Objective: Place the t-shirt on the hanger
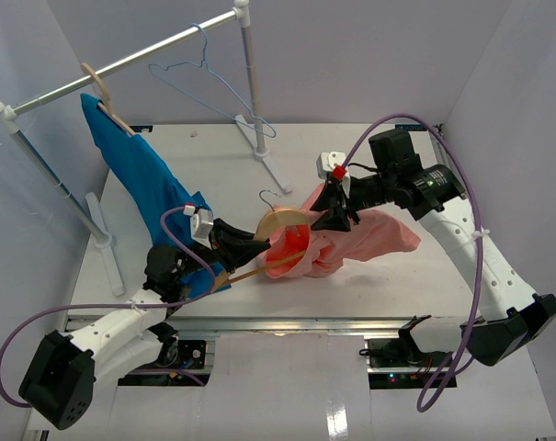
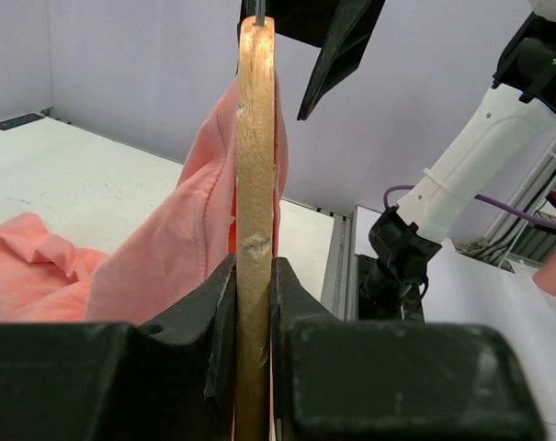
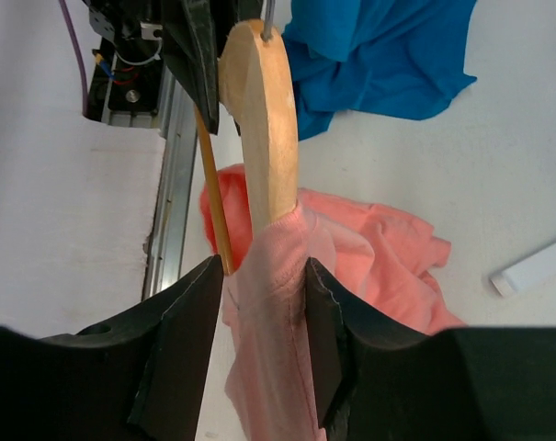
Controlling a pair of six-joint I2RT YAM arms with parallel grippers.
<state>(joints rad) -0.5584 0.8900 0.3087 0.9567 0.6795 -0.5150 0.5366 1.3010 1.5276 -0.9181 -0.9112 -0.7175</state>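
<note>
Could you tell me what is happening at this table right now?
The left jaws are clamped on the wooden hanger. The right jaws pinch the pink t-shirt where it is drawn over one end of the hanger. The rest of the t-shirt lies bunched on the table, so it is only partly on.

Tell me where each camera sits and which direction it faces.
Top external: above and behind, facing down on the table; left arm, right arm show.
Left wrist: looks along the left jaws, clamped on the wooden hanger; right arm beyond.
Right wrist: looks along the right jaws, pinching the pink t-shirt over the hanger.
All share hanger and t-shirt.
</note>
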